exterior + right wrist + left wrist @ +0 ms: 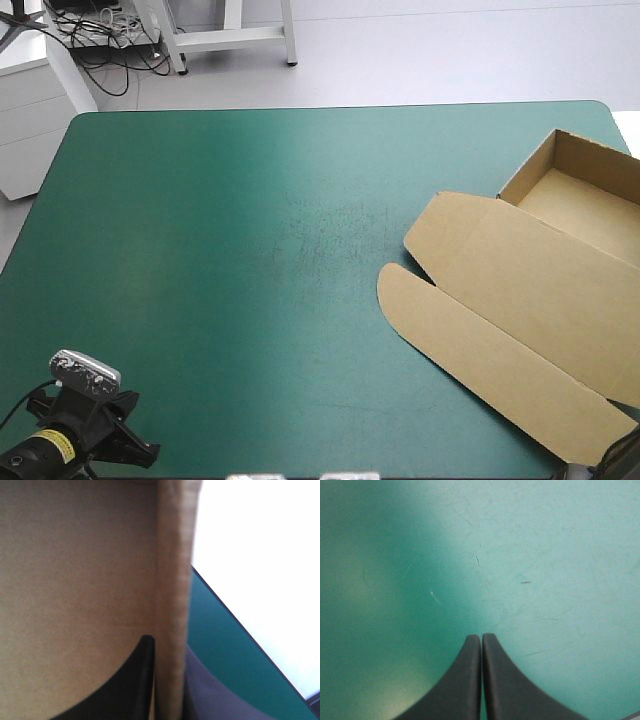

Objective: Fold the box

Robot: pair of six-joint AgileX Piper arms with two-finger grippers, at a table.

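The brown box lies at the table's right side as an open tray with its lid flat toward the middle and a rounded flap at the lid's front. In the right wrist view an upright box wall stands between the fingers of my right gripper, one black finger against the inner face, the other behind the wall. My left gripper is shut with nothing in it, low over the bare cover near the table's front left corner, far from the box.
The teal-green cover stretches bare from the left edge to the box. The box runs past the table's right edge. In the right wrist view the table's edge passes close beside the held wall.
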